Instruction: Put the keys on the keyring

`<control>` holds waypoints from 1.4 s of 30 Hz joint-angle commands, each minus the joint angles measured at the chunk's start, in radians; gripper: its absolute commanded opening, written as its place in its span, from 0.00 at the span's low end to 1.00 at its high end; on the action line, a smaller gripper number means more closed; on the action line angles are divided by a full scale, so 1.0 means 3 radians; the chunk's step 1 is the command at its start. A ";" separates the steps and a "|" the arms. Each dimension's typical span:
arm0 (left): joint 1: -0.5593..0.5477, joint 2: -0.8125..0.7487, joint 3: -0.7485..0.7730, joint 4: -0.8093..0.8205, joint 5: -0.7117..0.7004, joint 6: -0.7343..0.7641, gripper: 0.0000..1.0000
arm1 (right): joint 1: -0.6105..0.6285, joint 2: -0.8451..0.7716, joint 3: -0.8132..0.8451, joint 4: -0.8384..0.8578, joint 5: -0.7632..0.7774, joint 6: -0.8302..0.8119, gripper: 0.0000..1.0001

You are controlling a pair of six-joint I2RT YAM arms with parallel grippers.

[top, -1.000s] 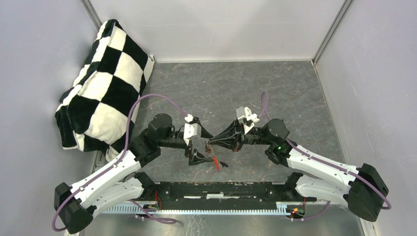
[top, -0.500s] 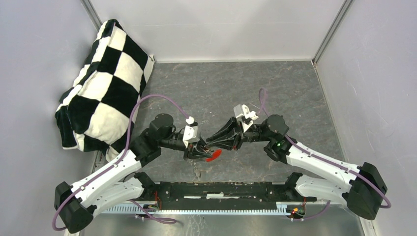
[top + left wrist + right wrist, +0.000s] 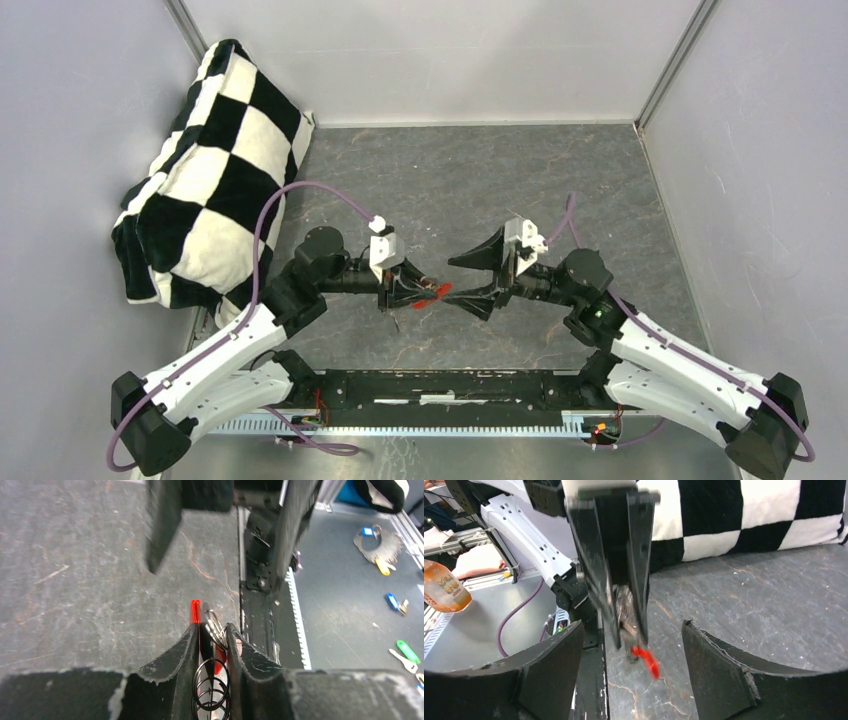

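The keyring hangs above the table between the two arms, with my left gripper shut on it. In the left wrist view the fingertips pinch a red strip, a silver split ring and black wire loops. I cannot pick out the keys within that bundle. My right gripper stands open just right of it, touching nothing. In the right wrist view its fingers frame the left gripper and the blurred red piece dangling below it.
A black-and-white checkered cushion leans on the left wall. Grey walls close the table on three sides. The black base rail runs along the near edge. Loose coloured key tags lie on the floor beyond it.
My left gripper closed on the keyring and lifted slightly. My right gripper, shut on it a second ago, opened wide and drew back to the right.
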 commanded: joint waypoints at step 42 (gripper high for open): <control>0.0129 -0.0228 0.0818 -0.1546 -0.1487 0.1832 1.00 | 0.0406 0.1248 0.2148 -0.4189 0.1835 -0.1421 0.01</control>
